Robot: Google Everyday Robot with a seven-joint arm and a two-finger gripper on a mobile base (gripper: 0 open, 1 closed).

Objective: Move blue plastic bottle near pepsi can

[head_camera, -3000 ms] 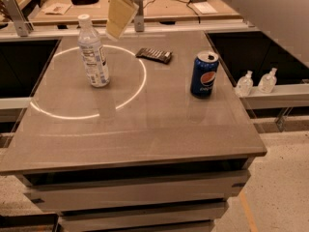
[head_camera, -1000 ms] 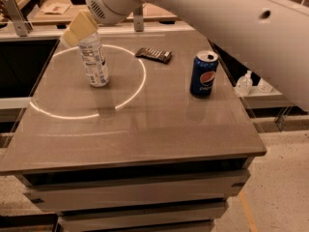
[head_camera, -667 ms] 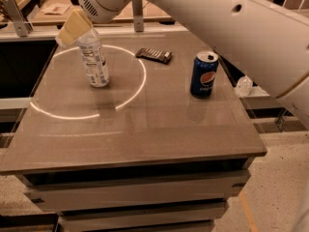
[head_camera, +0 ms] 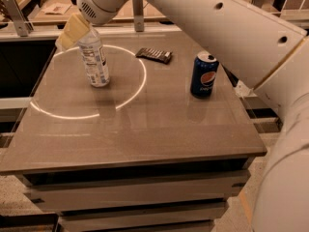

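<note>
The blue plastic bottle (head_camera: 95, 61) stands upright on the left half of the table, inside a bright ring of light. Its cap is hidden behind my gripper (head_camera: 72, 31), whose tan end sits at the bottle's top, on its left side. The pepsi can (head_camera: 204, 75) stands upright on the right side of the table, well apart from the bottle. My white arm (head_camera: 203, 18) reaches in from the upper right across the back of the table.
A flat dark snack wrapper (head_camera: 154, 55) lies at the back between bottle and can. The brown table (head_camera: 145, 129) has its front edge near me and dark gaps on both sides. Benches with clutter stand behind.
My gripper has swung left from above and right of the bottle to the left side of its top and dropped a little. Bottle, can and wrapper have not moved.
</note>
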